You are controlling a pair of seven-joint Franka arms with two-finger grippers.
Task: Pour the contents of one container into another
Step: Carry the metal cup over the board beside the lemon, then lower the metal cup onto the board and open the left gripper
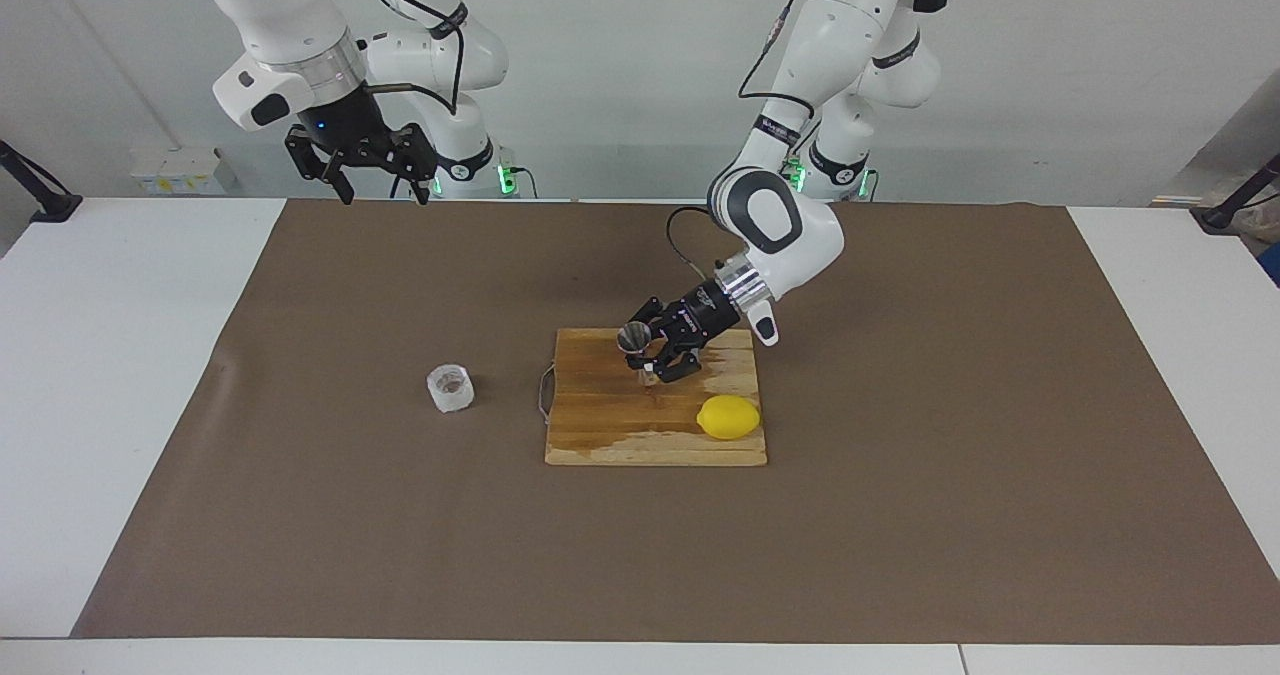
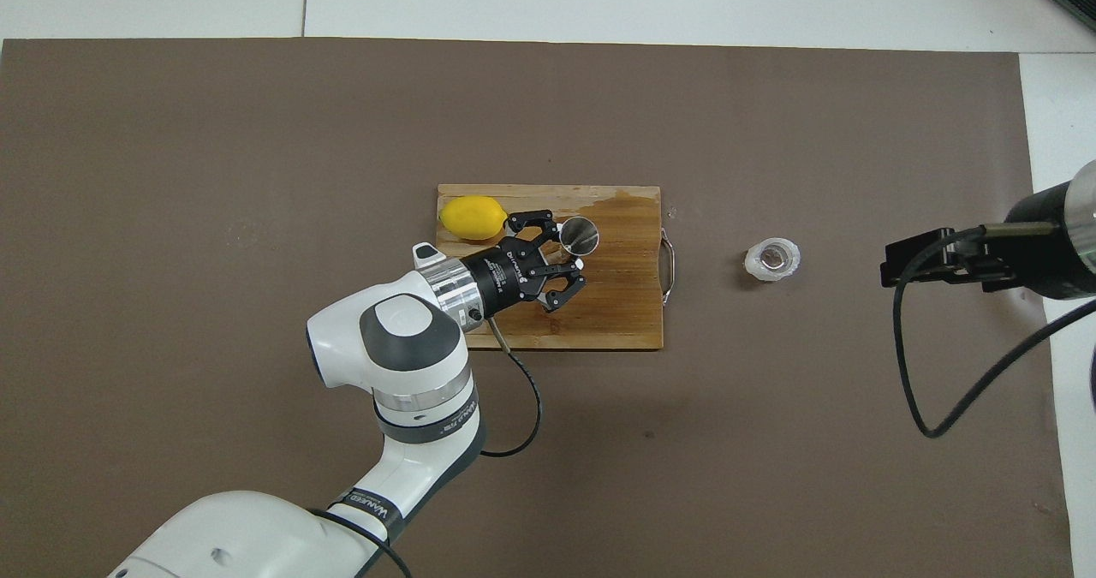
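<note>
The steel jigger [image 1: 633, 337] [image 2: 580, 234] stands on the wooden cutting board [image 1: 600, 425] [image 2: 616, 304], its open top cone showing. My left gripper [image 1: 646, 359] [image 2: 572, 254] reaches low over the board from the left arm's end and is shut on the jigger at its narrow waist. The squat translucent whitish cup [image 1: 450, 388] [image 2: 772, 259], brownish inside, sits on the brown mat beside the board, toward the right arm's end. My right gripper [image 1: 380, 170] [image 2: 887, 271] waits open and raised over the mat's edge by its base, holding nothing.
A yellow lemon [image 1: 728, 417] [image 2: 472, 217] lies on the board's corner, close to the left gripper's side. The board has a wet dark patch and a wire handle [image 2: 668, 265] facing the cup. Brown mat [image 1: 900, 515] covers most of the white table.
</note>
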